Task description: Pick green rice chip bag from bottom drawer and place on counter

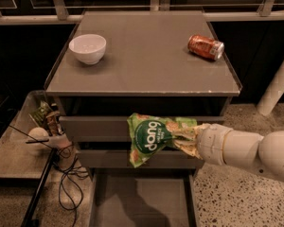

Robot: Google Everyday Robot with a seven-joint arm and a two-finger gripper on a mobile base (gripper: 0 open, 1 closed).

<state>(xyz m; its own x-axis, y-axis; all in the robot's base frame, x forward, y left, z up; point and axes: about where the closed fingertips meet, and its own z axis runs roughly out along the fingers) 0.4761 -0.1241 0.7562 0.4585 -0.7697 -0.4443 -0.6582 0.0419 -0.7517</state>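
Note:
The green rice chip bag (154, 136) hangs in the air in front of the knobbed drawers, its dark green "dang" logo facing me. My gripper (185, 138) comes in from the right on a white arm and is shut on the bag's right edge. The bag is well above the bottom drawer (142, 197), which stands pulled open with a bare grey floor. The bag's top is just below the front rim of the counter (146, 60).
On the counter stand a white bowl (87, 48) at the left and an orange can (206, 47) lying on its side at the right. A glass-topped side table (14, 145) with clutter and cables stands at the left. A white post (277, 86) stands at the right.

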